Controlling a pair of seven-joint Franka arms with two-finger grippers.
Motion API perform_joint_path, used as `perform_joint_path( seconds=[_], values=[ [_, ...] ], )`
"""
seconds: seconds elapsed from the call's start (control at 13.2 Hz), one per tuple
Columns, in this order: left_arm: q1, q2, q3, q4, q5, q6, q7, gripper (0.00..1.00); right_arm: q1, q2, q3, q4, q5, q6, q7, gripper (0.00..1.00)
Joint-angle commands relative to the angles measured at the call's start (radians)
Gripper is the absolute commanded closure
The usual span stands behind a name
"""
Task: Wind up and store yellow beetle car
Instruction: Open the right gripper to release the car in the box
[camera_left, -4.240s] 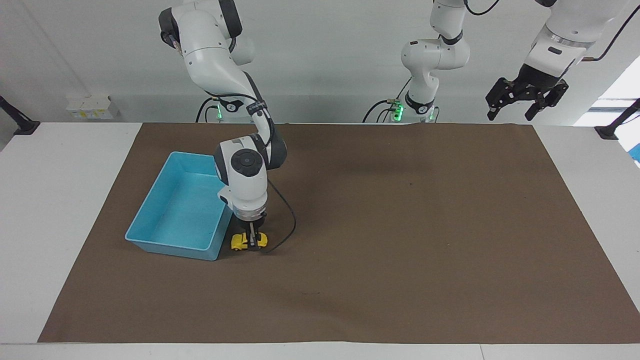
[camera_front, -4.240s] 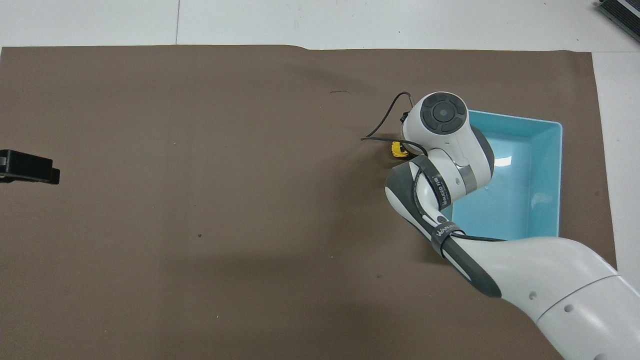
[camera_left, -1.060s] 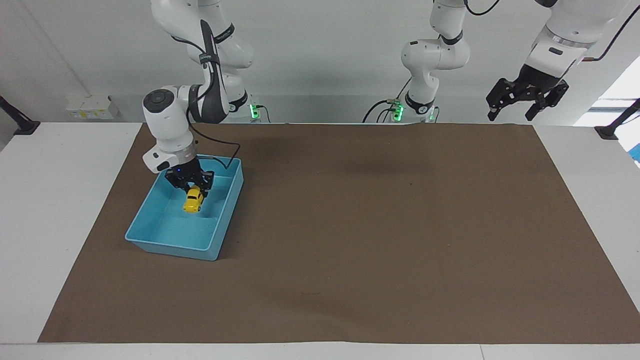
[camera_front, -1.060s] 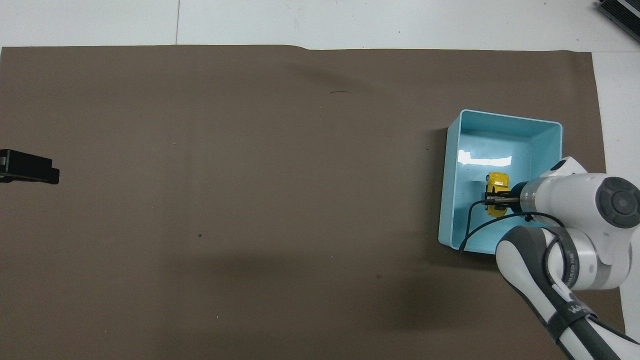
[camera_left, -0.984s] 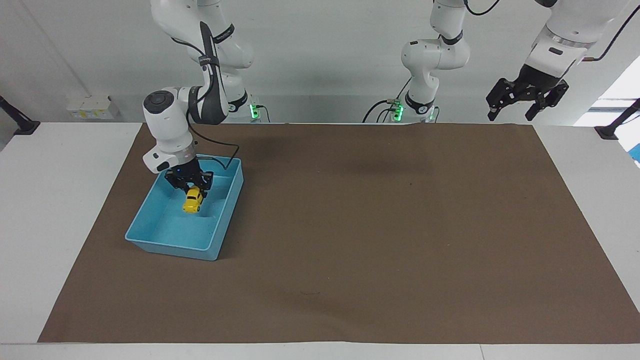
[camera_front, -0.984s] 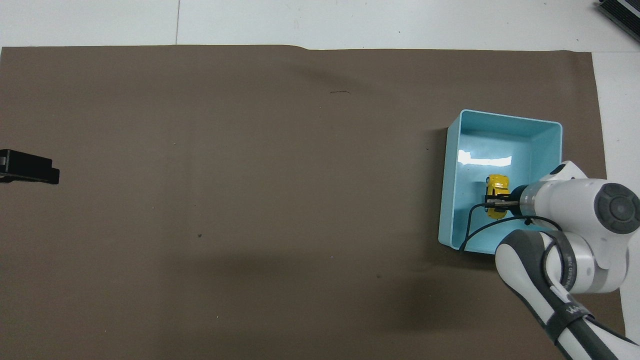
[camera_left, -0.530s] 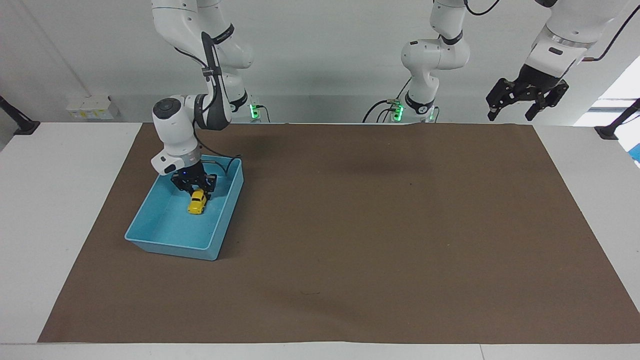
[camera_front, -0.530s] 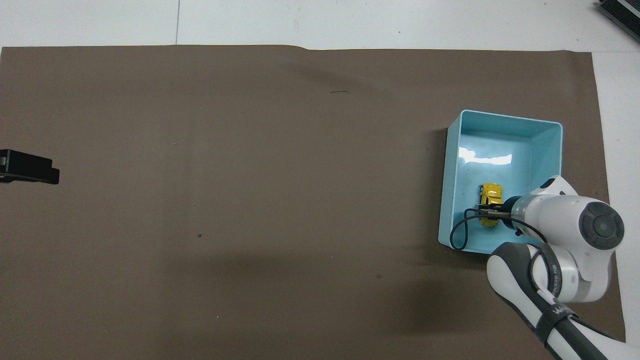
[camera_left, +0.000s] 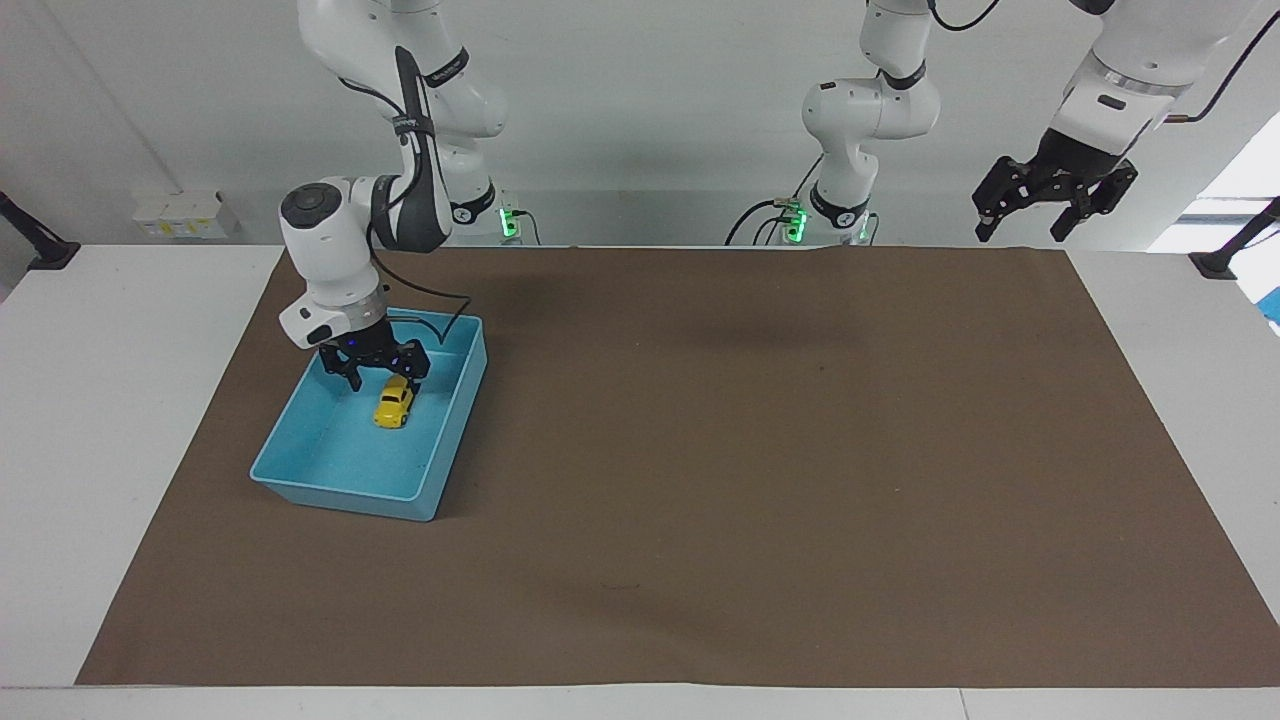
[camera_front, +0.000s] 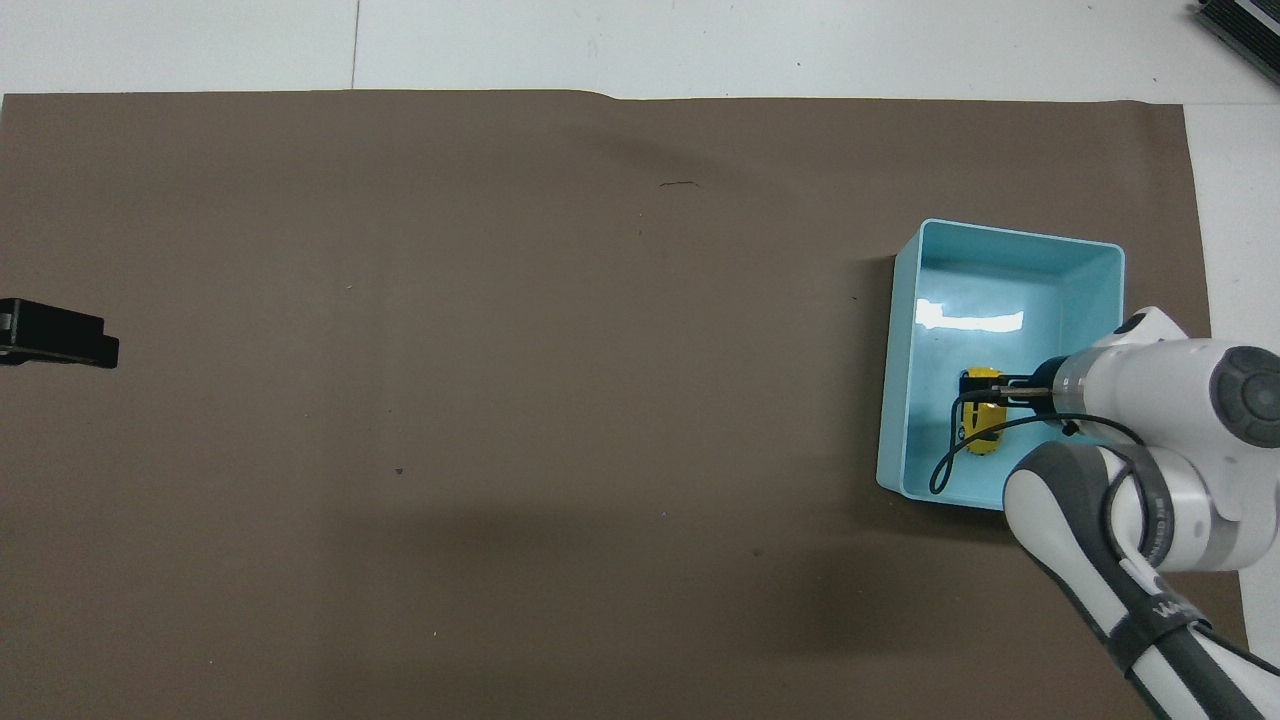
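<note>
Our right gripper (camera_left: 378, 376) hangs open over the yellow beetle car (camera_left: 394, 402) in the blue tray (camera_left: 300, 468) — released wound, it could roll; left gripper (camera_left: 1054, 202) open, waiting.

Lying inside the blue tray (camera_front: 1090, 300) at the right arm's end: yellow beetle car (camera_front: 982, 428), partly under the right pincer (camera_front: 985, 392).

Place: a robot lab, where I work.
My bench: a white table (camera_left: 120, 420) under a brown mat (camera_left: 760, 450).
My company: a second arm (camera_left: 870, 110) bolted at the table's edge, green lights glowing at its base.
Walls: bare white, with cables and a socket box (camera_left: 185, 213).
</note>
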Motion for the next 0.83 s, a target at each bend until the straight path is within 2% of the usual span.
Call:
perform_joint_path(
  seconds=[0.0, 0.38, 0.76],
  values=[
    [0.013, -0.025, -0.008, -0.027, 0.003, 0.009, -0.006, 0.00, -0.014, 0.011, 0.008, 0.134, 0.012, -0.135, -0.010, 0.00],
    [0.013, -0.025, -0.008, -0.027, 0.003, 0.009, -0.006, 0.00, -0.021, 0.024, 0.003, 0.311, 0.003, -0.328, -0.013, 0.00],
    [0.013, -0.025, -0.008, -0.027, 0.003, 0.009, -0.006, 0.00, -0.037, -0.001, 0.003, 0.492, -0.003, -0.586, -0.013, 0.00]
  ],
)
